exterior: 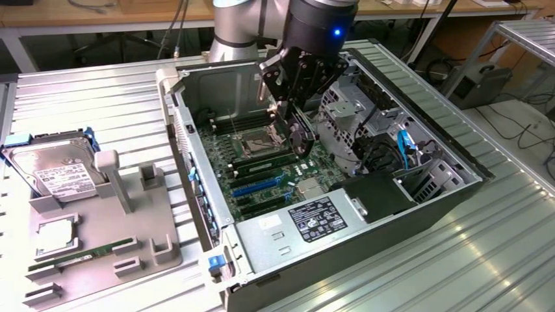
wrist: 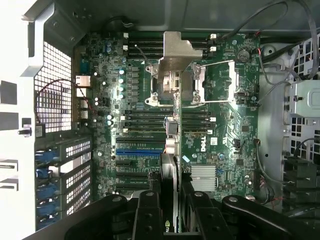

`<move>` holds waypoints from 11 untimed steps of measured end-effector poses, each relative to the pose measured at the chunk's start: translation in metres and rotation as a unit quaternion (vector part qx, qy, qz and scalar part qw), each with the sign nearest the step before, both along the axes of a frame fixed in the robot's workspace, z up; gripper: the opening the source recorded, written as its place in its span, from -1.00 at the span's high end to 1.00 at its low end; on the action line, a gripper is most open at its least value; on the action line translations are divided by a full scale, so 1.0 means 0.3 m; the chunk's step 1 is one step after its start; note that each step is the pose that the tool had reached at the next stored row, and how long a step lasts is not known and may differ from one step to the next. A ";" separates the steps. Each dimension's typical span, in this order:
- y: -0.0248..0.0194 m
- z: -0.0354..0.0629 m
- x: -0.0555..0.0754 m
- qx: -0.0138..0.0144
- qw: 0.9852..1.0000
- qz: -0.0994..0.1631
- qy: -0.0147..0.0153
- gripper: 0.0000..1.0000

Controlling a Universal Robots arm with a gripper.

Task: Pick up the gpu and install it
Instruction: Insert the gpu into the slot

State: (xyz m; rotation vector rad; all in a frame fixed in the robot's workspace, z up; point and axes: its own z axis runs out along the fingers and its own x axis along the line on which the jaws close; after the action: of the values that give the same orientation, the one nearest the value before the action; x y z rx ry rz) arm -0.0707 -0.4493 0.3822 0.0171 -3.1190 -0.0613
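As we judge it, the task stands about halfway. The gpu (exterior: pixel 301 142) is off its rest and pinched edge-on in the end effector (exterior: pixel 293 127), which hangs inside the open computer case (exterior: pixel 451 195), just above the green motherboard (exterior: pixel 260 175).

From the wrist view, we see the gpu (wrist: pixel 170 167) as a thin dark edge running out from between the closed-in fingers of the end effector (wrist: pixel 170 200). It lies over the long expansion slots, near the one blue slot (wrist: pixel 140 151). We cannot tell whether its lower edge touches a slot. To us it does not look seated, so pressing it home is left to do.

We count one gpu, one arm (exterior: pixel 234 26) and one case. On the grey holder tray (exterior: pixel 95 260), which sits on the ribbed metal counter (exterior: pixel 95 97) at the exterior view's left, we count three things:
- one hard drive (exterior: pixel 56 174)
- one green memory stick (exterior: pixel 82 253)
- one square silver chip (exterior: pixel 52 237)
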 end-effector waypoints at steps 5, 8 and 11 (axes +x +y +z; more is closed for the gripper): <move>0.000 0.000 0.000 0.000 1.000 0.017 0.000 0.47; 0.000 0.000 0.000 0.000 0.999 0.049 -0.001 0.47; 0.000 -0.001 0.000 0.000 0.997 0.077 -0.003 0.47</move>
State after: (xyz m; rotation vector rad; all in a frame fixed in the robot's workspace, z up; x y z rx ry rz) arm -0.0707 -0.4492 0.3820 0.2562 -3.1115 -0.0584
